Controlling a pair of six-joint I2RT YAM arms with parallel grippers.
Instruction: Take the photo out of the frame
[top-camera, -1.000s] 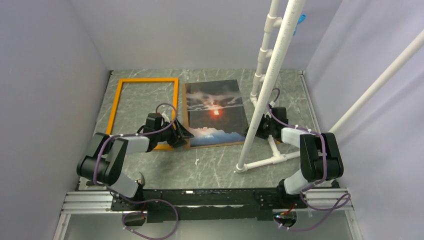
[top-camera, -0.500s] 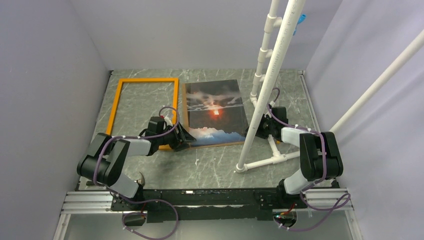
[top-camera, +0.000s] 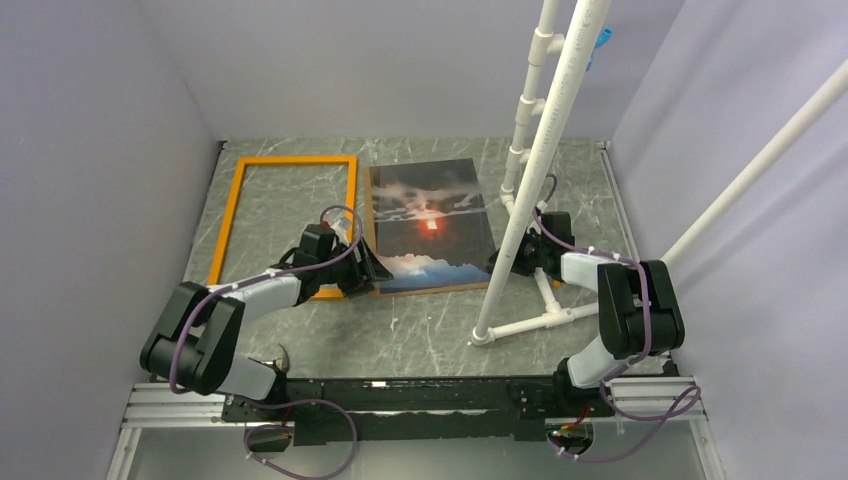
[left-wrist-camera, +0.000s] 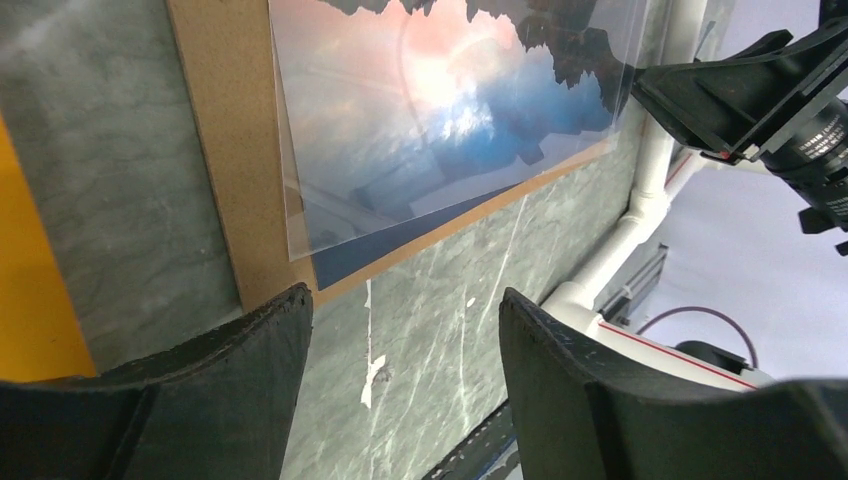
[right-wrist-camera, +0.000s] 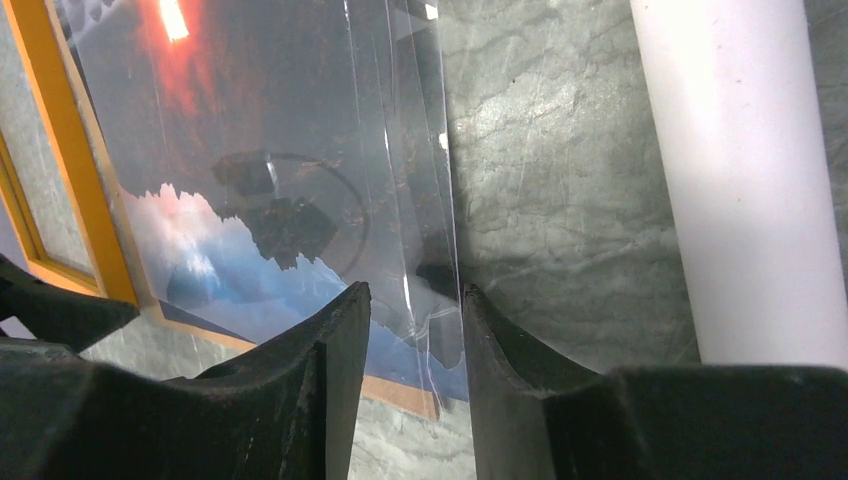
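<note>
From above, we see the frame lying flat on the table. The photo lies just beside it to the right, outside it. The left gripper sits at the photo's near left corner and the right gripper at its near right edge.

In the left wrist view, our fingers stand wide apart, holding nothing. The photo rests on a brown backing board under a clear sheet.

In the right wrist view, the fingers leave a narrow gap that the sheet's edge runs into. We cannot tell whether they touch it.
</note>
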